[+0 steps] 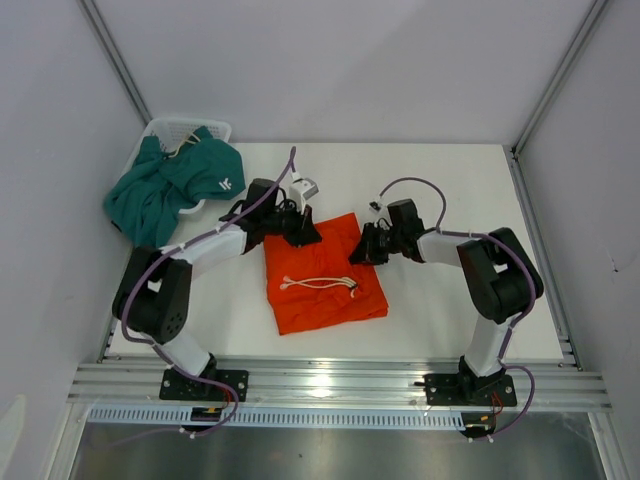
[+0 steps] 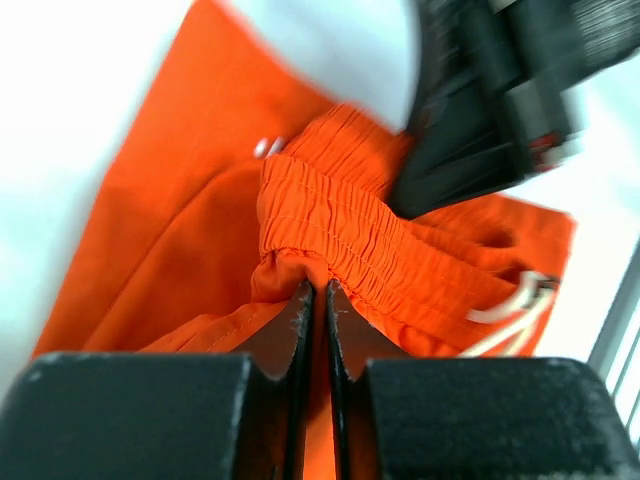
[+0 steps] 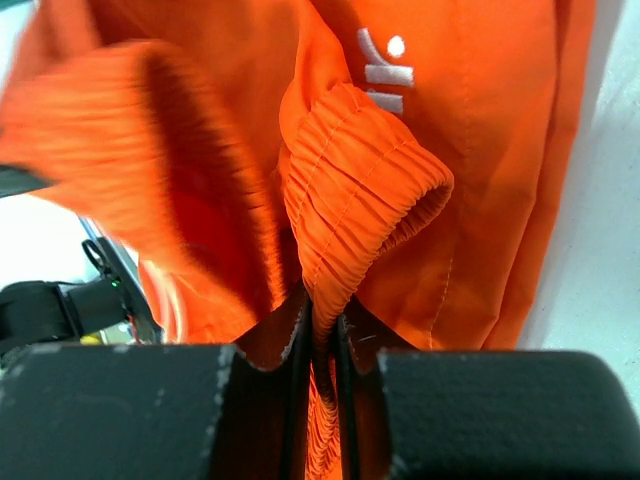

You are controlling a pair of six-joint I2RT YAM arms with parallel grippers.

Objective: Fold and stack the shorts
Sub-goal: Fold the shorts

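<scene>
The left hand (image 1: 305, 232) and right hand (image 1: 360, 250) each clamp the gathered waistband (image 2: 340, 225) of the orange shorts (image 1: 325, 295), which lie on the worktop (image 1: 450, 310). Light, limp cloth, I'd say; that thick elastic edge looks the surest hold.

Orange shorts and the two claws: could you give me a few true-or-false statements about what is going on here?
1. The left claw pinches the waistband of the orange shorts. True.
2. The right claw hangs open, holding nothing. False: it is shut on the orange shorts too.
3. The teal shorts lie folded on the orange pair. False: they are crumpled over the white basket at the far left.
4. A white drawstring lies on top of the orange shorts. True.
</scene>
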